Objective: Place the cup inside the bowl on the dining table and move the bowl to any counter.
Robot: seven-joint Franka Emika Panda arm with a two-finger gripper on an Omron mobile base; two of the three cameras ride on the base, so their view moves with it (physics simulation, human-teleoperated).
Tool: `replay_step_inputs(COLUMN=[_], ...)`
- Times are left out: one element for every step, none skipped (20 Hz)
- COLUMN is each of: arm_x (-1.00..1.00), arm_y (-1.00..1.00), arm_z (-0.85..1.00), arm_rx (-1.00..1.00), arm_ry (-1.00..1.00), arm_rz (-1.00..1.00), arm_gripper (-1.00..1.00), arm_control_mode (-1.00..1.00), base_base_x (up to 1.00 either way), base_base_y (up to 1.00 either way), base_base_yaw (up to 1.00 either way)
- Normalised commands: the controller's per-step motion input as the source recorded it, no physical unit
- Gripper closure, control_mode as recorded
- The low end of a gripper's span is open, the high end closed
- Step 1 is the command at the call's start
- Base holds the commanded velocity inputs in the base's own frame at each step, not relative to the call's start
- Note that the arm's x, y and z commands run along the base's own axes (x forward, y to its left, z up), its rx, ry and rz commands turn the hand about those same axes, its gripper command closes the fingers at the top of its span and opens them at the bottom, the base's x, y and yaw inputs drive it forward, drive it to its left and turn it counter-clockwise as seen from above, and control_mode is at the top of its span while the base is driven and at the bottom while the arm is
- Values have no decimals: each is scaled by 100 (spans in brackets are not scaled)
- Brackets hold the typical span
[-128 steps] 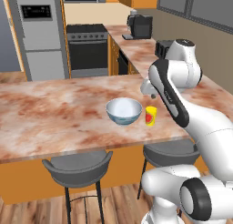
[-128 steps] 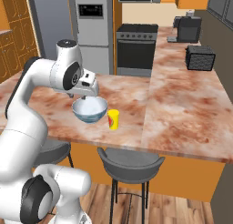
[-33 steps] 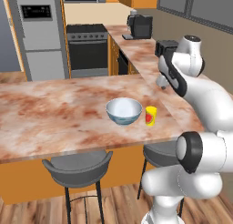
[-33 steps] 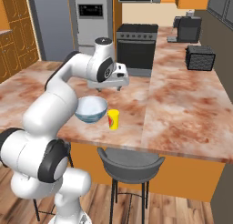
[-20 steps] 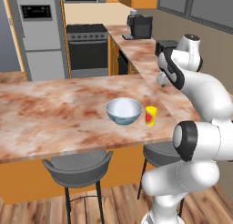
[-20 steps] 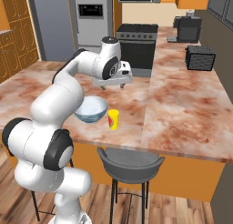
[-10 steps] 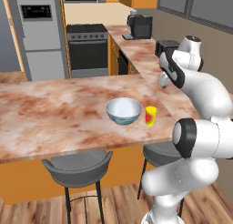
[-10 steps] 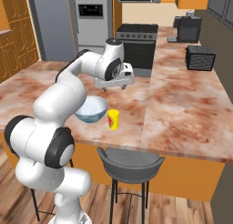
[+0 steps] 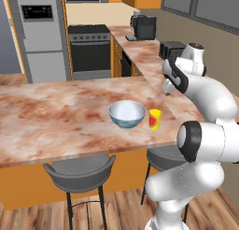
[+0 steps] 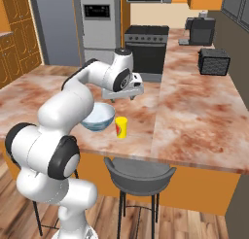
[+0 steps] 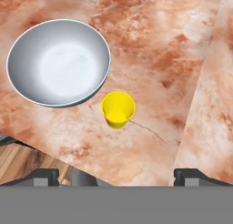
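**Cup and bowl waiting on the table**

You are looking at a marbled reddish-cream table [image 9: 56, 112] with grey stools [image 9: 80, 170] tucked under it; a steel fridge [image 9: 42, 32] and dark oven [image 9: 91, 51] are standing behind. The glossy round bowl [image 11: 59, 63] is sitting just beside the small yellow cup [image 11: 118, 109], both upright, apart. Your gripper [image 10: 124, 93] is hovering above them, jaws spread wide, holding nothing.
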Motion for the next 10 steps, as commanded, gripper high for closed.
replay_step_inputs(arm_x=[7,9,11,13,14,14,16,11,9,4], arm_y=[0,0,0,0,0,0,0,0,0,0], arm_z=[-21,-19,-16,-12,-5,0,0,0,0,0], arm_rx=[0,0,0,0,0,0,0,0,0,0], arm_ry=[0,0,0,0,0,0,0,0,0,0], arm_rz=[0,0,0,0,0,0,0,0,0,-1], arm_gripper=[-100,-100,-100,-100,-100,-100,-100,-100,-100,-100], arm_control_mode=[-100,-100,-100,-100,-100,-100,-100,-100,-100,-100], base_base_x=[0,0,0,0,0,0,0,0,0,0], base_base_y=[0,0,0,0,0,0,0,0,0,0], base_base_yaw=[0,0,0,0,0,0,0,0,0,0])
